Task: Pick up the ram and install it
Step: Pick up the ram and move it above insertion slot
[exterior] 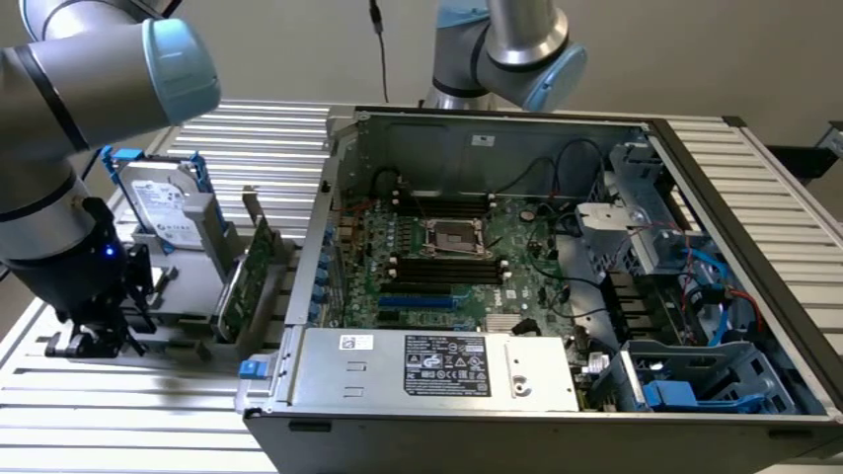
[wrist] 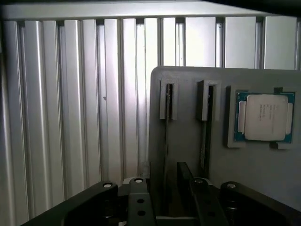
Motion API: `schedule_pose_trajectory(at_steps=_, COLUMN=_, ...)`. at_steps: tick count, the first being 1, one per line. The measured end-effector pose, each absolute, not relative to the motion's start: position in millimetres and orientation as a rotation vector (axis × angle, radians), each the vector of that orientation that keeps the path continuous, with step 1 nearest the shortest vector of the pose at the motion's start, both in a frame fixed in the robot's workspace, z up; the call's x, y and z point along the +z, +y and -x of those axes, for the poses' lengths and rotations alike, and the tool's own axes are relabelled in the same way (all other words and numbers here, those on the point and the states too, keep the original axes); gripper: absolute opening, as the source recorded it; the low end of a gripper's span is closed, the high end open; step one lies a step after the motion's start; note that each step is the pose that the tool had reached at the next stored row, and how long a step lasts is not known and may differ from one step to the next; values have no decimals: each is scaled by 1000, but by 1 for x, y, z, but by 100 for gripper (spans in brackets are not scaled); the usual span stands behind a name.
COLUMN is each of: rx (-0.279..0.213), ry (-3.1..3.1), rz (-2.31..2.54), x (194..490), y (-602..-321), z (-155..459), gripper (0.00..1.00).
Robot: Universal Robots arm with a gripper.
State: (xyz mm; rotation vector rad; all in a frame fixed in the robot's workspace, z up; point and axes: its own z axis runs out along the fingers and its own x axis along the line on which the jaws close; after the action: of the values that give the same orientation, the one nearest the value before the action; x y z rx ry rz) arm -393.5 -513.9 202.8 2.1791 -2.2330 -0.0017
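- Pincer (exterior: pixel 93 341) hangs low at the exterior view's left, over the near end of a grey moulded holder block (exterior: pixel 185 286) on the slatted aluminium table (exterior: pixel 118 415).
- Pincer state: part open, nothing gripped. In the wrist view the black fingers (wrist: pixel 138 195) stand apart on either side of the gap (wrist: pixel 168 197).
- Ram (wrist: pixel 166 141): long thin stick seen edge-on, so its colour is unclear. It stands upright in 1 of 2 narrow slots of the holder block (wrist: pixel 188 132), in line with the pincer gap and not touched.
- A 2nd thin strip (wrist: pixel 205 141) stands in the neighbouring slot.
- Square silver-lidded processor chip on a green board (wrist: pixel 264 117) lies flat in a recess beside the slots.
- Exterior view: silver hard drive in a blue frame (exterior: pixel 165 202) and a tall green expansion card (exterior: pixel 248 281) stand upright on the same holder.
- Open grey metal computer case (exterior: pixel 500 133) lies just right of the holder, green motherboard (exterior: pixel 448 267) exposed.
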Motion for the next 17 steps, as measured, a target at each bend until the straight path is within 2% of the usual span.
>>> schedule_pose_trajectory(at_steps=9, rx=-8, ry=-2235, rz=-2181, x=195, y=-514, z=394, gripper=34)
schedule_pose_trajectory(at_steps=11, rx=-8, ry=-2235, rz=-2181, x=195, y=-514, z=394, gripper=22)
schedule_pose_trajectory(at_steps=12, rx=-8, ry=-2235, rz=-2181, x=195, y=-514, z=394, gripper=22)
schedule_pose_trajectory(at_steps=13, rx=-8, ry=-2235, rz=-2181, x=195, y=-514, z=394, gripper=15)
schedule_pose_trajectory(at_steps=17, rx=-8, ry=-2235, rz=-2182, x=195, y=-514, z=394, gripper=14)
